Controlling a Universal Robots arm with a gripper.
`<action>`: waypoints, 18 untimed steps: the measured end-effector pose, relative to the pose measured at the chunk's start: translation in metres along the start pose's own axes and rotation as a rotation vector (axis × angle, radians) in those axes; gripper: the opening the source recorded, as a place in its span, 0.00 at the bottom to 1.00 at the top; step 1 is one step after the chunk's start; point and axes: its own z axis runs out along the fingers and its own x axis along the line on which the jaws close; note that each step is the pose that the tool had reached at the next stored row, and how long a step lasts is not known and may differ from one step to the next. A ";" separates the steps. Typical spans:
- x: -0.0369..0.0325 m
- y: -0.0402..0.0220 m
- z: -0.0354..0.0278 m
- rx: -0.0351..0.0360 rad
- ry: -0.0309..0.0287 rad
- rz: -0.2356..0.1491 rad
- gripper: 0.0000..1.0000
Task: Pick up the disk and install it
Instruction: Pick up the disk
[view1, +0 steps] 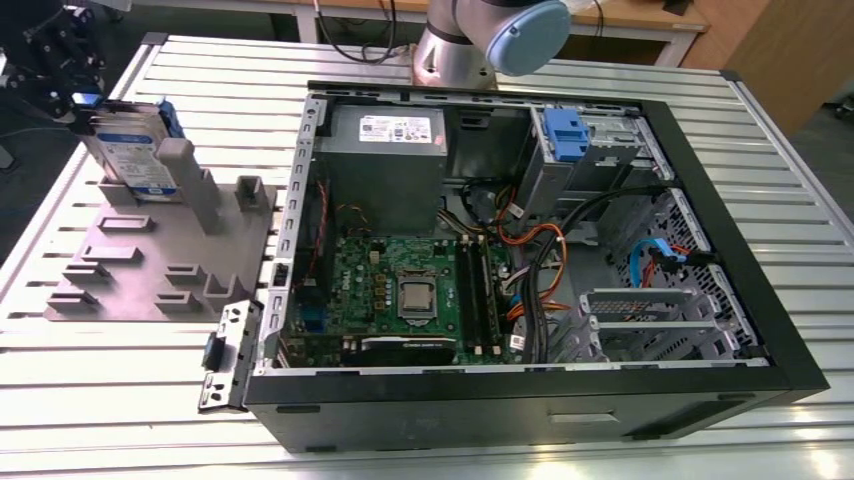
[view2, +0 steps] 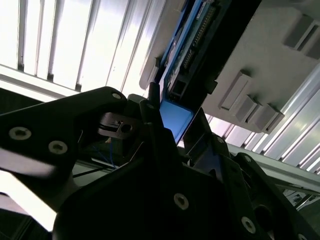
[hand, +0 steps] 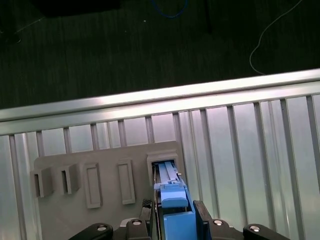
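Observation:
The disk (view1: 131, 152), silver with a white-and-blue label and blue rails, stands on edge and slightly tilted in a slot of the grey holder block (view1: 147, 265) at the exterior view's left. My black gripper (view1: 88, 102) reaches over its top end. In the first wrist view the gripper (hand: 175, 216) has a finger pressed against each side of the disk's blue rail (hand: 175, 207), and the disk's lower end sits in the holder's slot (hand: 162, 167). In the second wrist view the disk's edge (view2: 187, 60) runs up from between the fingers.
An open black computer case (view1: 747, 250) lies at the centre and right. It holds a grey power supply box (view1: 387, 130), a motherboard (view1: 400, 290), cables and a drive cage with a blue latch (view1: 567, 135). The arm's base (view1: 467, 40) stands behind it on the slatted aluminium table (view1: 200, 80).

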 end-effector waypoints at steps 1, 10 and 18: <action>0.0000 0.0000 0.0008 -0.0001 0.0000 0.000 0.45; 0.0002 0.0003 0.0064 -0.0002 -0.0003 0.000 0.45; 0.0002 0.0002 0.0069 -0.0002 -0.0002 0.000 0.45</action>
